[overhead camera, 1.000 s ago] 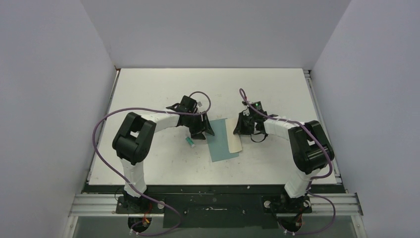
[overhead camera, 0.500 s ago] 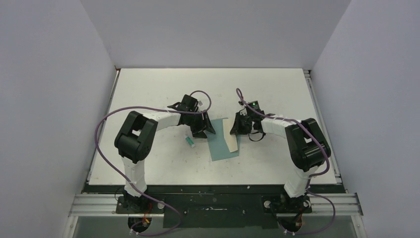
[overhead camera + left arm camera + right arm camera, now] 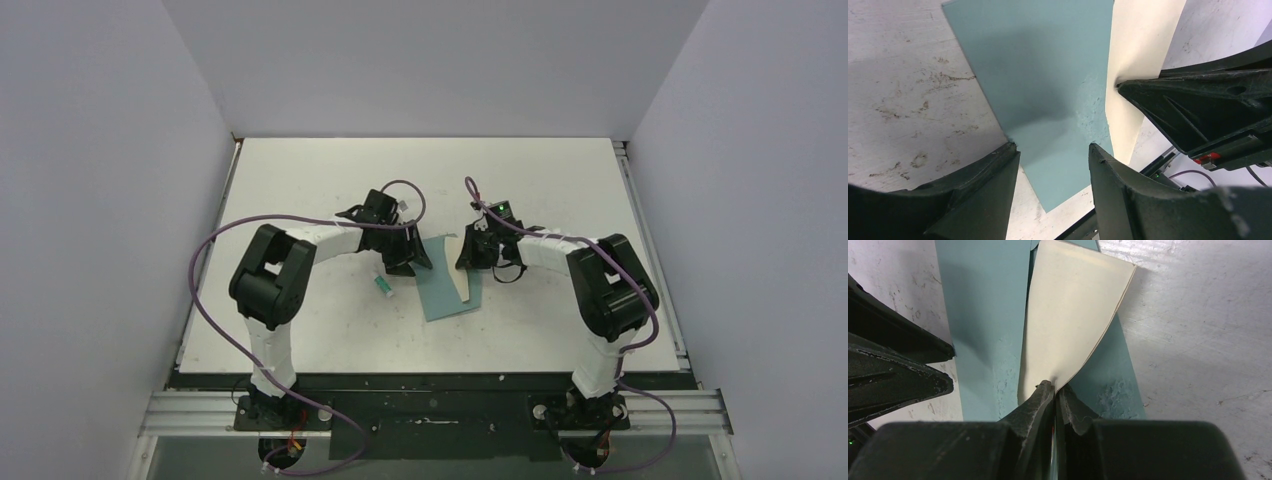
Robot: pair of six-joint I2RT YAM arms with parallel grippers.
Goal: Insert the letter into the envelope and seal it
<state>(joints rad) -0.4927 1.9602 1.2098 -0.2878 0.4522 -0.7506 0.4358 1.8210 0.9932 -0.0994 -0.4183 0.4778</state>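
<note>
The letter (image 3: pixel 1073 315) showed me its pale cream face, curled up off the teal envelope (image 3: pixel 983 315) and gripped at one edge by the right pincer (image 3: pixel 1054 387), whose two fingers were pressed together on the sheet. Through the right wrist camera I saw the sheet fan out from that grip across the envelope, its far corner hanging over the bare desk (image 3: pixel 1198 340). The left pincer (image 3: pixel 1053 150) stood with its fingers apart over the other side of the envelope. One tip sat at the envelope's edge where the paper met the desk, and the other sat over the teal surface close to the letter. I could not tell whether either tip actually touched the paper. From the overhead camera the envelope lay near the middle of the desk between the two arms, with both pincers at its far end. A small white-and-green glue tube (image 3: pixel 381 286) lay just to its left, near the left pincer and not touching the envelope.
</note>
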